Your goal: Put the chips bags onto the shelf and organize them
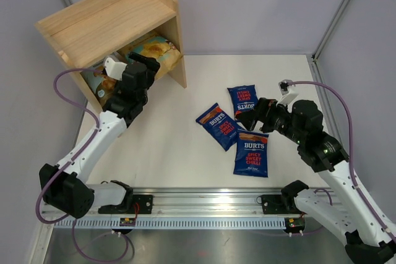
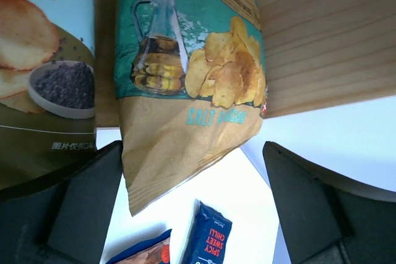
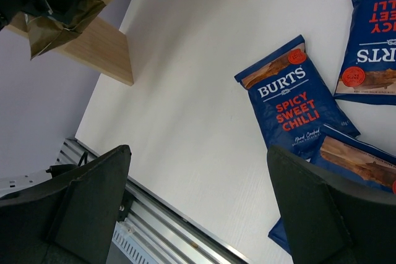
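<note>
The wooden shelf (image 1: 111, 13) stands at the far left. In its lower tier sit the pale blue-olive Cassava bag (image 1: 98, 83) and the tan-yellow Chips bag (image 1: 154, 51), whose corner sticks out at the front. My left gripper (image 1: 145, 63) is open and empty just in front of them; the left wrist view shows the tan bag (image 2: 185, 91) between my spread fingers (image 2: 83, 205) and the Cassava bag (image 2: 43, 78) at the left. Three dark blue Burts bags (image 1: 242, 98) (image 1: 216, 126) (image 1: 252, 153) lie flat on the table. My right gripper (image 1: 249, 115) hovers open over them.
The shelf's right side panel (image 2: 322, 41) stands close beside the tan bag. The metal rail (image 1: 198, 205) runs along the near table edge and shows in the right wrist view (image 3: 136, 233). Grey walls enclose the white table (image 1: 173, 146).
</note>
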You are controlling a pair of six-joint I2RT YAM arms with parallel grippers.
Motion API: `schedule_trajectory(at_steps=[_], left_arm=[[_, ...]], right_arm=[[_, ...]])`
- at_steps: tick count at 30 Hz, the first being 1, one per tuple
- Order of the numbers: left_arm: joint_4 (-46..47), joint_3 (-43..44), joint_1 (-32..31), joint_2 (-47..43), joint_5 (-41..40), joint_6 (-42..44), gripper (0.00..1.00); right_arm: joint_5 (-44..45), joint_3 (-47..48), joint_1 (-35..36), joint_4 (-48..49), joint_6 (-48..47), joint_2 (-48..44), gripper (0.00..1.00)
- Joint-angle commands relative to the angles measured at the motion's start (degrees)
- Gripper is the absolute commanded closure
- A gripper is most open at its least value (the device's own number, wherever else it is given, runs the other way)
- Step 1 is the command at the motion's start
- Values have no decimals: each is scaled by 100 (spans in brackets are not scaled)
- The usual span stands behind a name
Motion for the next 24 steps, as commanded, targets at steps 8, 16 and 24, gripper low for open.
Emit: schedule_trajectory(at_steps=[8,16,24], left_arm=[[-47,258,-606,-952,130,1036,1],[-592,-269,-1099,-1902,-74,1441,1],[-1093,-883,-1318,-2754,1175,2188,1]], right_arm=[[478,54,-4,139,-499,1217,0],[400,-104,-21,438,-640,1737,1],[848,-341,-39,587,-623,2080,3]])
